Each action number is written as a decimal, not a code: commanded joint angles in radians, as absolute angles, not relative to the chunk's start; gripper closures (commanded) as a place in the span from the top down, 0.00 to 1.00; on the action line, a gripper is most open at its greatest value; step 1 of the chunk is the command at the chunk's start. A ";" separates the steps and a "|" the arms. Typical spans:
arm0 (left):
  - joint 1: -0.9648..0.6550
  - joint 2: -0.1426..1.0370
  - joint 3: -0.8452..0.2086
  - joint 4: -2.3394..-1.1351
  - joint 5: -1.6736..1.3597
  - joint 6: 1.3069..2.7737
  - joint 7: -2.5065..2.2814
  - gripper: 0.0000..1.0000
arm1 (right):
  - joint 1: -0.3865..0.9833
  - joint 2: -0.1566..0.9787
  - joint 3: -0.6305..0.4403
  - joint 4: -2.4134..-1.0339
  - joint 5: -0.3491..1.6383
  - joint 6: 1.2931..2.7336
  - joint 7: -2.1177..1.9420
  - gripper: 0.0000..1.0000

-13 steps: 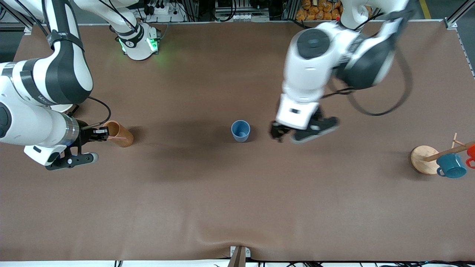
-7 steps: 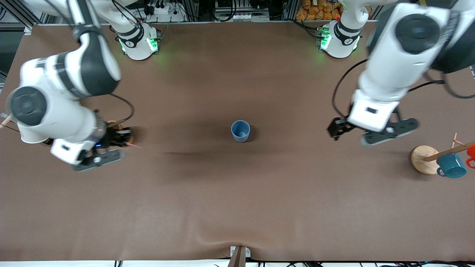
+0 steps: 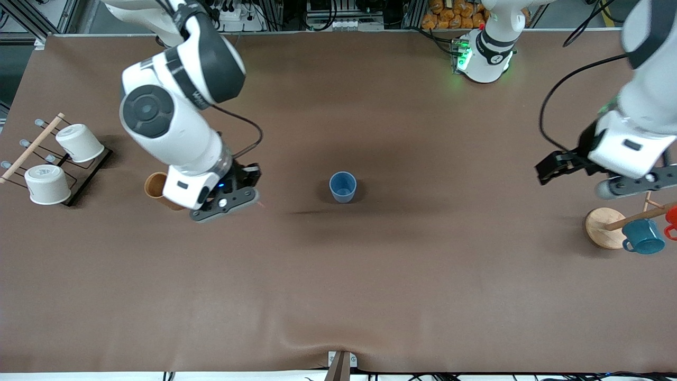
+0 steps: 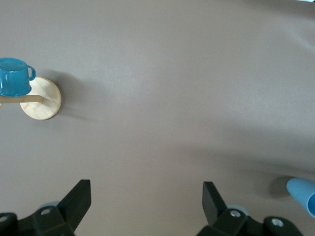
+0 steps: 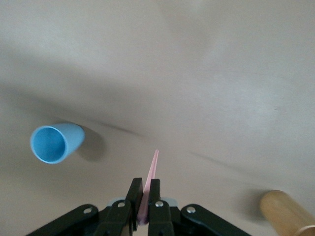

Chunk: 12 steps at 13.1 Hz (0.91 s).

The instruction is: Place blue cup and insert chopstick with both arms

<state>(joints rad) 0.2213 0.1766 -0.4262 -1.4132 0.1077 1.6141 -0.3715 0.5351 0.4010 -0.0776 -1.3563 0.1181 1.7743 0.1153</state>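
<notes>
Cup (image 3: 343,186) stands upright near the middle of the front frame, mouth up, ready to take the chopstick (image 5: 149,184). Right gripper (image 3: 248,200) hangs over bare table between the brown cup (image 3: 156,188) and the blue one, jaws pinched shut on the stick's thick end so the thin tip points ahead, likely for lowering into the mouth. Left gripper (image 3: 568,170) is at the right edge of the front frame, above the round wooden stand (image 3: 603,227) with its teal mug (image 3: 643,236); it is still moving away to the right, clear of the other arm's path.

In the front view the stick is only a faint pink tip beside the gripper; the right wrist view shows it clamped plainly, with the cup's open mouth at centre left. Only the left wrist view shows that arm's fingers (image 4: 76,199) spread wide and empty.
</notes>
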 commanded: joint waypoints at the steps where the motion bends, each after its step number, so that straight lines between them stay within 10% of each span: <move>1: 0.256 0.103 -0.396 -1.457 0.037 1.591 -0.276 1.00 | 0.613 0.408 -0.089 -1.359 0.134 1.815 0.280 0.00; 6: 0.052 0.017 -0.119 -1.534 0.028 1.552 -0.155 1.00 | 0.745 0.437 -0.091 -1.356 0.129 1.910 0.402 0.00; 12: -0.011 -0.049 -0.060 -1.612 0.026 1.548 -0.123 1.00 | 0.795 0.453 -0.091 -1.356 0.129 1.934 0.459 0.00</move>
<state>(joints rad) 0.0279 -0.0194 -0.1027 -1.5712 0.0473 1.5484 -0.1430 0.7762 0.4504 -0.0778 -1.3577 0.1197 1.9255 0.4386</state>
